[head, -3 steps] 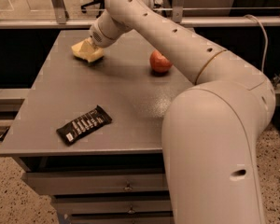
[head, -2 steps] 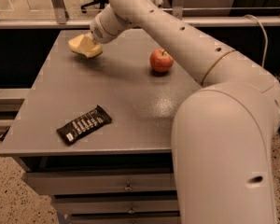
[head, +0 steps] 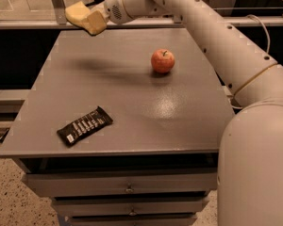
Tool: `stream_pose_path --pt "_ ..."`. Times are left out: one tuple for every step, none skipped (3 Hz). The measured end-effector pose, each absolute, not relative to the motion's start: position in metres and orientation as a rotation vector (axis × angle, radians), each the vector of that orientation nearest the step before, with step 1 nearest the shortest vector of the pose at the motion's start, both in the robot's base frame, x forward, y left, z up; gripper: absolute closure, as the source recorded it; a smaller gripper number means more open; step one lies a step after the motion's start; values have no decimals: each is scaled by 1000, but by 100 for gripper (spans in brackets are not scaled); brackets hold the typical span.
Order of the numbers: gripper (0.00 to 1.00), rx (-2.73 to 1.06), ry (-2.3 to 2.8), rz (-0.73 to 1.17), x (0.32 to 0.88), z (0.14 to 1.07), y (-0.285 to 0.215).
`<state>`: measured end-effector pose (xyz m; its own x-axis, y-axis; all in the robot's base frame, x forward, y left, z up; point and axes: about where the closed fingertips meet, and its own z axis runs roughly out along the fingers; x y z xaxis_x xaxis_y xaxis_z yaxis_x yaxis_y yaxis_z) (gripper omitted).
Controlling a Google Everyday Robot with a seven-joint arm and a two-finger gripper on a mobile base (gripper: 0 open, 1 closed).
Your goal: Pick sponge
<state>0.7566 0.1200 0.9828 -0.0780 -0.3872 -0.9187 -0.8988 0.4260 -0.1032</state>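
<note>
Foam sponge (head: pixel 77 12) in end effector (head: pixel 90 22), aloft

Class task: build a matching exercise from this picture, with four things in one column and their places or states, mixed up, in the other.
1 sponge
2 apple
3 black packet
4 gripper

A lies on the table, near left
B stands on the table, right of centre
C hovers over the far left edge, jaws shut on the sponge
D pale yellow, held off the table

Pairs: 1-D, 2-B, 3-A, 4-C
</note>
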Motion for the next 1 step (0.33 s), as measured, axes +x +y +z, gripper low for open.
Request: stream_pose_path --pt "100 -1147 1677 621 758 977 124"
